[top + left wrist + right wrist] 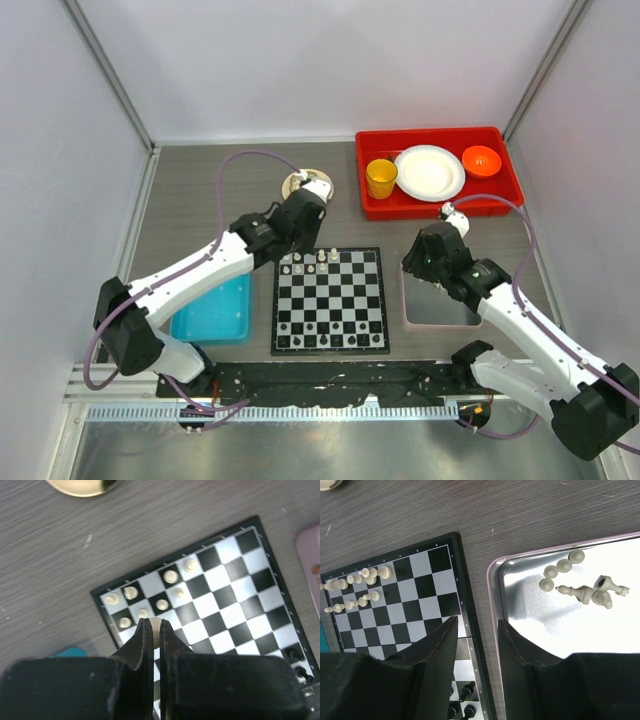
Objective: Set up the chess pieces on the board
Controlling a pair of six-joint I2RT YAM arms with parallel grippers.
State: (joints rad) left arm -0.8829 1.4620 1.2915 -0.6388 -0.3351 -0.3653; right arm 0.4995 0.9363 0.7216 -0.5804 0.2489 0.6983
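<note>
The board (345, 300) lies in the middle, and also shows in the left wrist view (235, 595) and the right wrist view (415, 600). Several cream chess pieces (171, 576) stand on its far-left squares (300, 262). Dark pieces (330, 340) line its near edge. My left gripper (155, 622) is shut on a cream piece (156, 626) just above the board's far-left corner (290, 252). My right gripper (477, 622) is open and empty over the gap between the board's right edge and a tray (492, 585), which holds several loose cream pieces (580, 590).
The pink-rimmed tray (408, 305) sits right of the board. A blue bin (215, 310) sits left of it. A red bin (375, 205) at the back right holds a yellow cup (380, 178), a white plate (430, 172) and an orange bowl (481, 160). A gold round dish (296, 182) lies behind the board.
</note>
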